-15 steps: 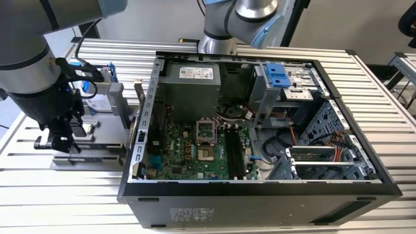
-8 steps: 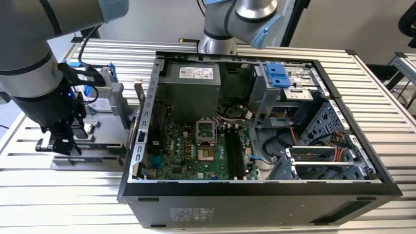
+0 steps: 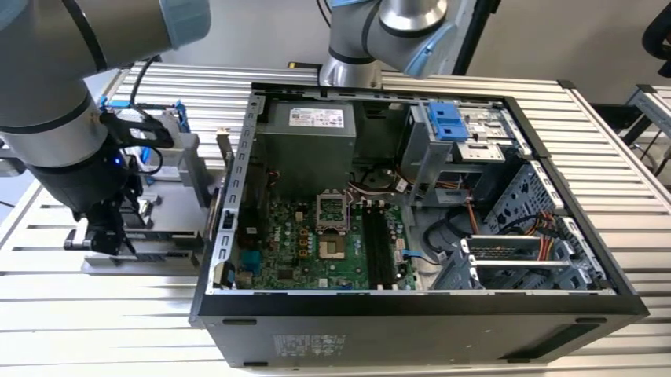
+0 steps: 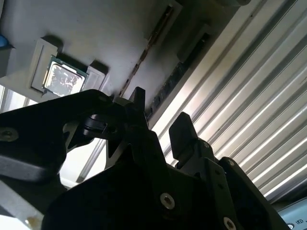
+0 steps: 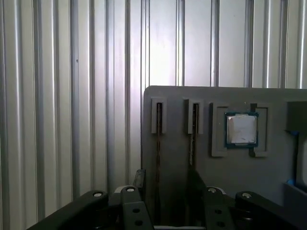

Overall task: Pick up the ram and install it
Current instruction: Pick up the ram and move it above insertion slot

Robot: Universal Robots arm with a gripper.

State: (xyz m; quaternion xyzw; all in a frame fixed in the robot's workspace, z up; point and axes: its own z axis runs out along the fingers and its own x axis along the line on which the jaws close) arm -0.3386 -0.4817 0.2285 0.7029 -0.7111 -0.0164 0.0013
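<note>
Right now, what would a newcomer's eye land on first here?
The open computer case, green motherboard exposed, lies on the slatted metal table and dominates the exterior view. At that view's left, the claw hangs open over a grey holder. In the first wrist view a ram stick stands edge-on in its slot by the claw, with a second stick and a square processor chip alongside.

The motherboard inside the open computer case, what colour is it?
The motherboard is green, with black slots; it shows best in the exterior view.
</note>
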